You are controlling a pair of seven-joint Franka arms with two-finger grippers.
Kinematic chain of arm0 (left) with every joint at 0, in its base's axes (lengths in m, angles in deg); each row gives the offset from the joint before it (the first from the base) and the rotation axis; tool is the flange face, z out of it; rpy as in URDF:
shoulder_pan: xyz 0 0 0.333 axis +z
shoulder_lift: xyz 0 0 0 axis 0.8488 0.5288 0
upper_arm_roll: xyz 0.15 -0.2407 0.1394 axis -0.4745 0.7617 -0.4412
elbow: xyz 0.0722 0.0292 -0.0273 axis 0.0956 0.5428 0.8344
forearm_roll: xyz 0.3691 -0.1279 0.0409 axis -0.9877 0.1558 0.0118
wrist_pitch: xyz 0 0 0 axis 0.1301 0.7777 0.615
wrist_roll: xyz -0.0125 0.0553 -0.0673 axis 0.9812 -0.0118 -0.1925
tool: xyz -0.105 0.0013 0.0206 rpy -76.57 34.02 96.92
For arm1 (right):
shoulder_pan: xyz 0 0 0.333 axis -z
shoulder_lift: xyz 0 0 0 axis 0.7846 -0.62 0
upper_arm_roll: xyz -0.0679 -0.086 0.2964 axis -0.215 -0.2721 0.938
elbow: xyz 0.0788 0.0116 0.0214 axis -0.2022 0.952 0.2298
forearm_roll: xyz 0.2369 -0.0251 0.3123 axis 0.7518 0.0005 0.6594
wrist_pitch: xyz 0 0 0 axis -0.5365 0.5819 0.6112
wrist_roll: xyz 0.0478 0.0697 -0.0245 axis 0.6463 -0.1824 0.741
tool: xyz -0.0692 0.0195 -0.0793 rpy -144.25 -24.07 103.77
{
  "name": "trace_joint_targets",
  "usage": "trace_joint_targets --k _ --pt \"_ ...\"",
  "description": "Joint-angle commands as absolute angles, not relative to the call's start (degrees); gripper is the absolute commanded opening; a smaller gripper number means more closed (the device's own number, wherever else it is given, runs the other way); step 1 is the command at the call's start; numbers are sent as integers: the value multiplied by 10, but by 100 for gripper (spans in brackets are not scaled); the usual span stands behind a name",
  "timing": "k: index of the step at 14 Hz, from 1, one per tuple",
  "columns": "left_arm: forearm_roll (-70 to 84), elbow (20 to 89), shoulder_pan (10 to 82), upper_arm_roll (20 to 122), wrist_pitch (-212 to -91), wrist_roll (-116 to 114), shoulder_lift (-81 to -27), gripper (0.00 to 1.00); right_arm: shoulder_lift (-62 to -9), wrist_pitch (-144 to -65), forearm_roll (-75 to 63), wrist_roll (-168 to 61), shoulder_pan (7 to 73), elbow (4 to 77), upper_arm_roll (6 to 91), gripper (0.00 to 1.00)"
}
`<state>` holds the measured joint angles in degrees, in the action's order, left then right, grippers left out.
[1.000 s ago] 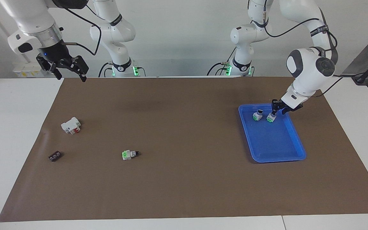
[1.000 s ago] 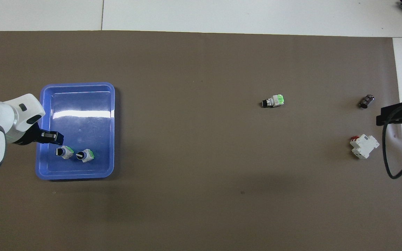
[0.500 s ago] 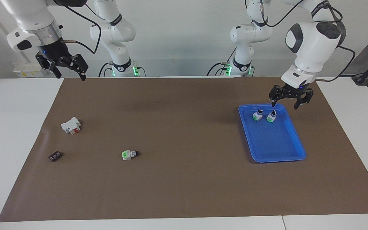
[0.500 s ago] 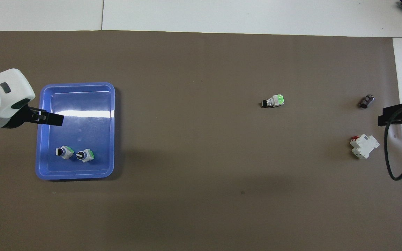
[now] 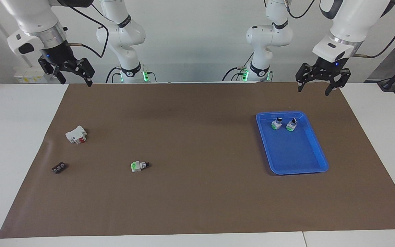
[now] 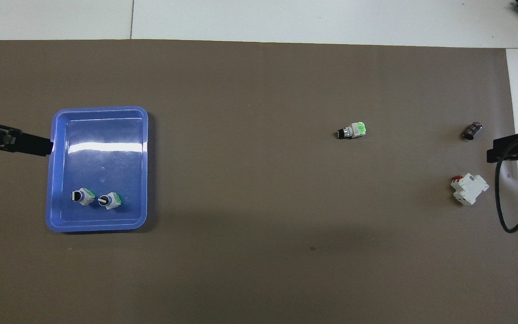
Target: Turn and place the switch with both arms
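Left gripper [image 5: 318, 84] raised off blue tray [image 5: 315, 166] since earlier frame, fingers spread, nothing held. Two switches [image 5: 276, 124] left upright in tray, side by side. Third switch [image 5: 139, 166] seen lying mid-mat. Right gripper [image 5: 71, 75] held high, spread.

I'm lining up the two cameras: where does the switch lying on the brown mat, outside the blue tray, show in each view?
Facing view: the switch lies on its side low in the picture, toward the right arm's end.
Overhead view: the switch lies above mid-height, toward that same end.
Shared landmark: the white-and-red block, nearer to the robots than the switch.
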<state>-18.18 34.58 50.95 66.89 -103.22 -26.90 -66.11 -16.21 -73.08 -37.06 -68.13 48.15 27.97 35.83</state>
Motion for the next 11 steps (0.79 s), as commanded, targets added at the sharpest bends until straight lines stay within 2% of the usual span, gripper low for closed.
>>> trace_joint_targets --k 1,5,11 --pt "-175 279 505 652 -977 -264 -626 100 -157 -723 -372 -687 490 280 365 100" --pt "-180 301 525 658 -954 -261 -657 100 -157 -723 -372 -687 490 280 365 100" --pt "-181 316 564 702 -929 -223 -667 100 -157 -724 -372 -687 490 281 365 100"
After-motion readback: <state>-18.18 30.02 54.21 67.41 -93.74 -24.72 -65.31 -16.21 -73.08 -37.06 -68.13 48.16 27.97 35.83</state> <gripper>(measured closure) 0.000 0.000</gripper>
